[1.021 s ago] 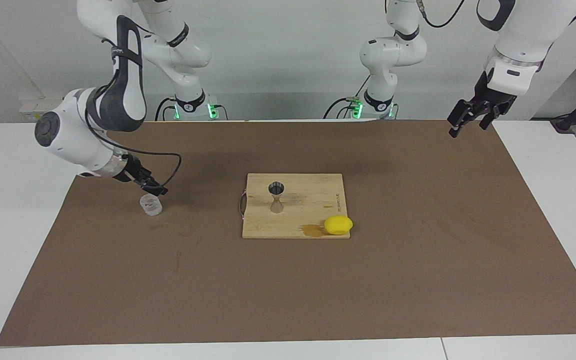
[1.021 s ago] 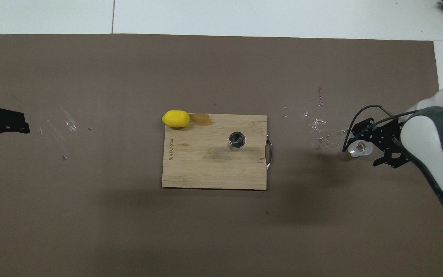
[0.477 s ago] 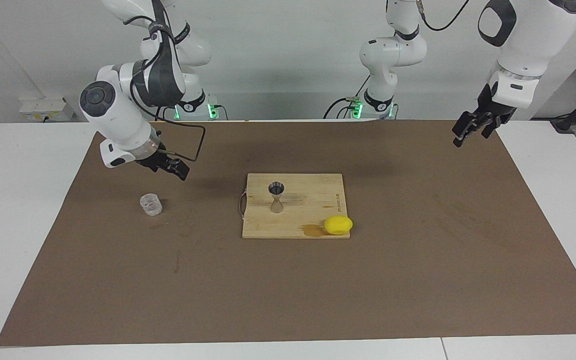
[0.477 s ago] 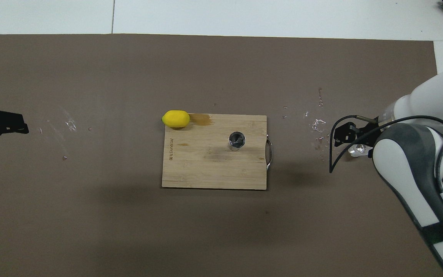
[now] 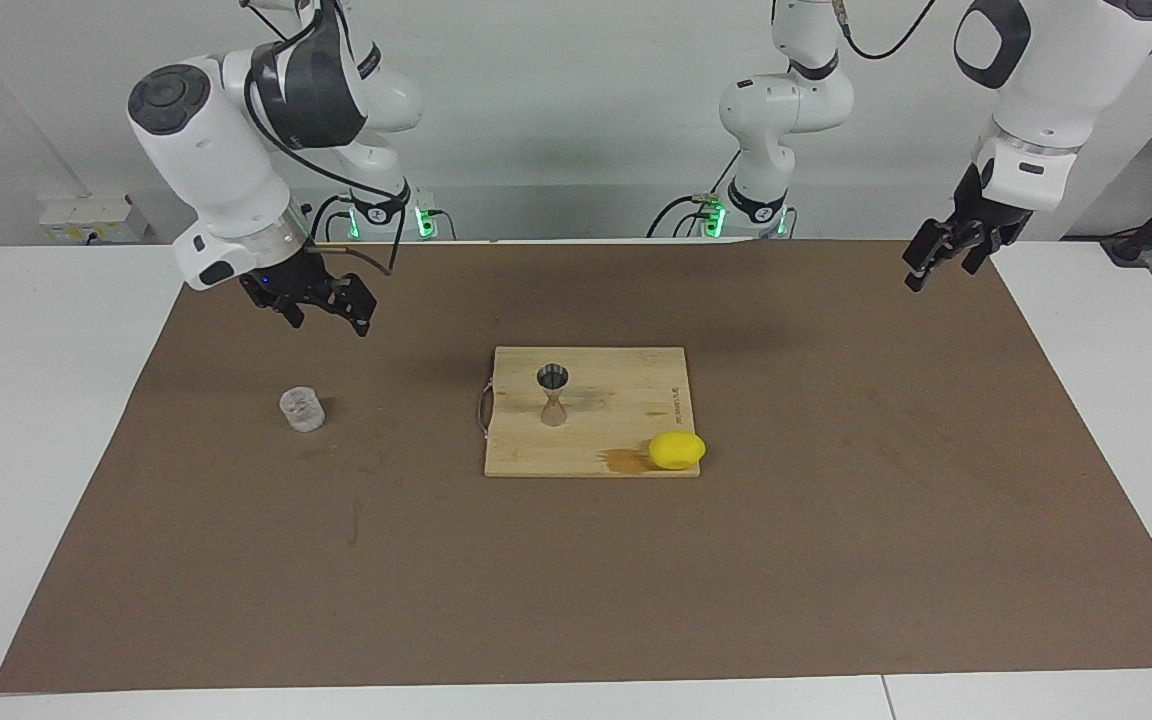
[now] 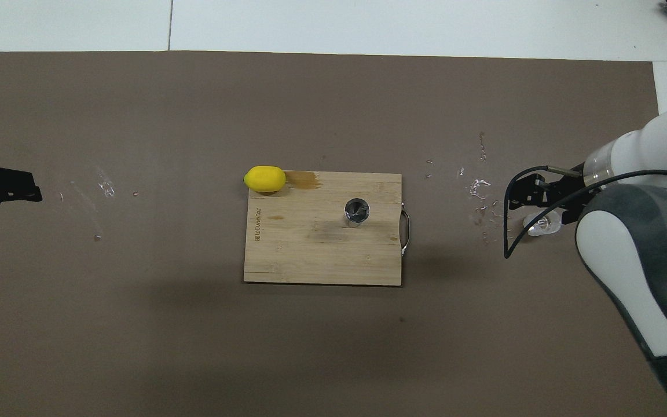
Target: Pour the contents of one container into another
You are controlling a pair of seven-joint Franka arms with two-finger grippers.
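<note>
The clear glass tumbler [image 5: 302, 409] [image 6: 542, 225] stands upright on the brown mat toward the right arm's end of the table. My right gripper [image 5: 321, 318] [image 6: 533, 194] hangs open in the air above the mat beside the tumbler, well clear of it and holding nothing. The steel hourglass jigger [image 5: 553, 395] [image 6: 357, 211] stands upright on the wooden cutting board [image 5: 626, 400] [image 6: 310, 255] at the table's middle. My left gripper [image 5: 939, 272] [image 6: 0, 194] waits open and empty over the mat's edge at the left arm's end.
A yellow lemon [image 5: 677, 450] [image 6: 264, 178] rests at the board's corner farthest from the robots, next to a dark wet stain [image 6: 304, 180]. Small droplets [image 6: 478, 188] glisten on the mat between the board and the tumbler. A metal handle [image 6: 406, 231] sticks out of the board's side.
My right gripper has risen from right beside the tumbler and shifted a little away from the robots, leaving the tumbler standing in place. The left gripper shifted only slightly.
</note>
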